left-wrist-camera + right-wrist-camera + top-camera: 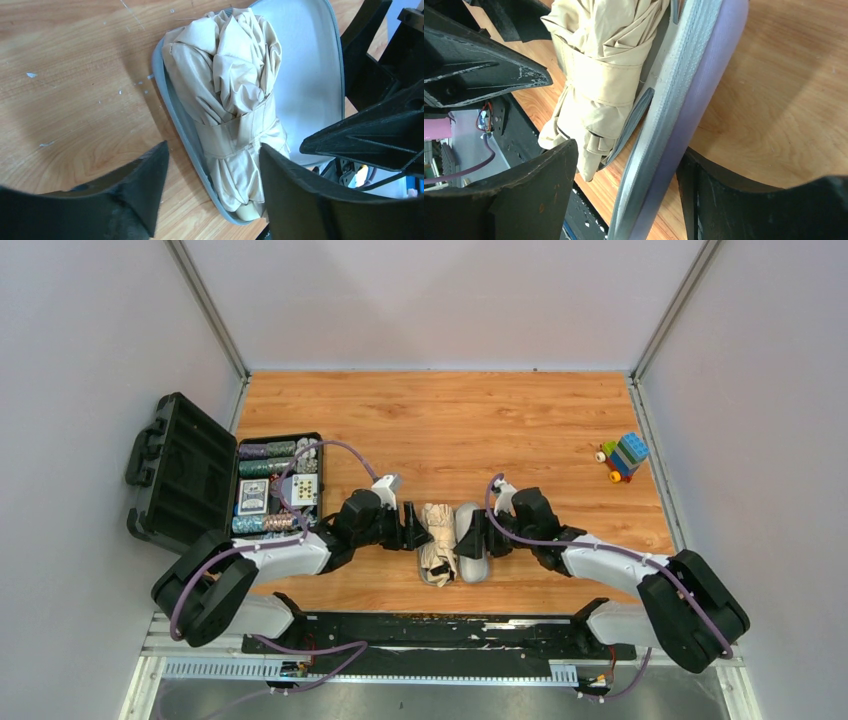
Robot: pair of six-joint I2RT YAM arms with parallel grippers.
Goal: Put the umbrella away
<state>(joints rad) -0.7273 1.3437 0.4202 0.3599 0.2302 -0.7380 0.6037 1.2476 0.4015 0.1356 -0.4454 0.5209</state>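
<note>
The beige umbrella (pixel 436 540), folded and strapped, lies in the lower half of the lilac-grey oval case (pixel 472 548) at the table's near middle. In the left wrist view the umbrella (pixel 230 85) fills the grey shell (pixel 172 107), its pale handle at the near end, and the lid (pixel 305 75) stands open beside it. My left gripper (pixel 416 530) is open (pixel 212 192), its fingers either side of the shell's rim and the umbrella's handle end. My right gripper (pixel 481 535) is open (pixel 629 200), with the raised lid's edge (pixel 694 100) between its fingers; the umbrella (pixel 599 75) lies left of it.
An open black case (pixel 190 475) with poker chips and cards stands at the left. A toy of coloured blocks (pixel 622 457) sits at the far right. Grey walls enclose the wooden table (pixel 450 430). The black base rail (pixel 440 632) runs along the near edge.
</note>
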